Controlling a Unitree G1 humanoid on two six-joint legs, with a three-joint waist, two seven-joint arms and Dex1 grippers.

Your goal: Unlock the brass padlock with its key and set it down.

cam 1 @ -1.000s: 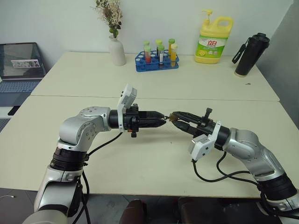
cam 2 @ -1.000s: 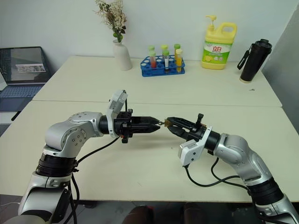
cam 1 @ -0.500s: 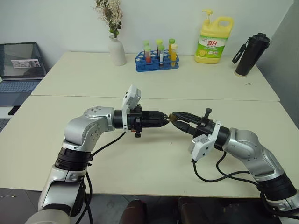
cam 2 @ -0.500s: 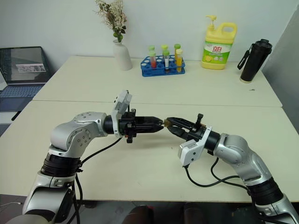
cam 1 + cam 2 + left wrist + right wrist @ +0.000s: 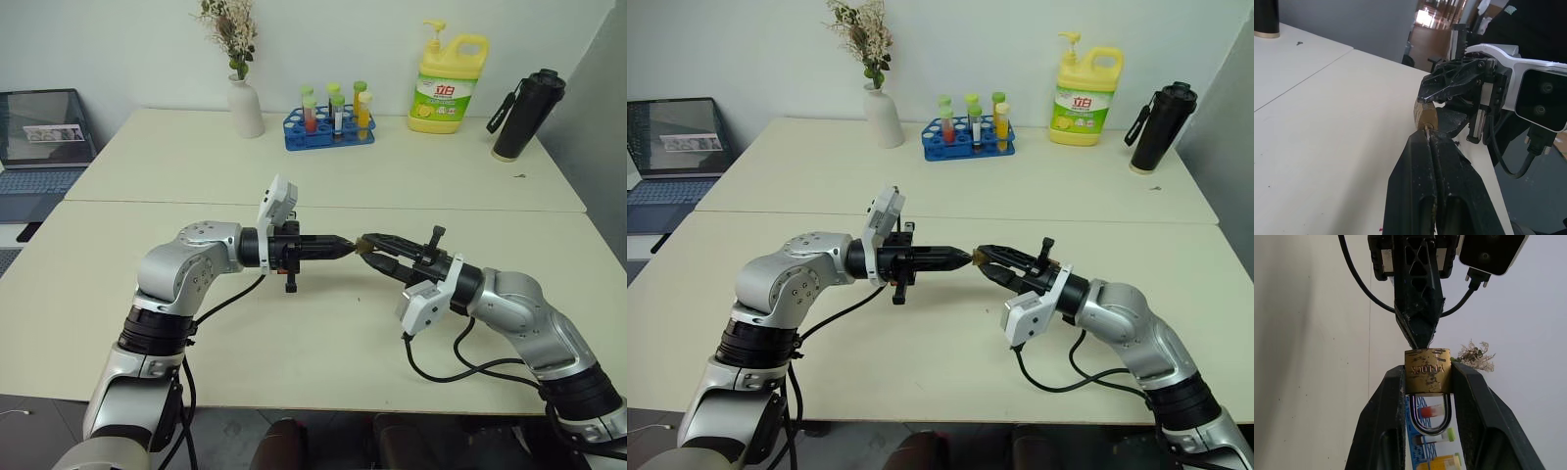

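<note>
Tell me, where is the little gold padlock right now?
The brass padlock is up in the air above the near table, pinched between the right end effector's fingers, with the shut left end effector's tip touching it.

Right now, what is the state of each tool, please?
Left tool: closed, tip at the brass padlock; any key between them is hidden.
Right tool: closed on the padlock's body.

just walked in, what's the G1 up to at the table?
It is working a brass padlock in mid-air above the table. The right gripper clamps the lock body between its fingers, shackle pointing back toward its wrist and seemingly not yet released. The left gripper is shut, its tip at the lock's bottom face, with a sliver of metal, probably the key, at the keyhole. Nothing has been set down yet.
</note>
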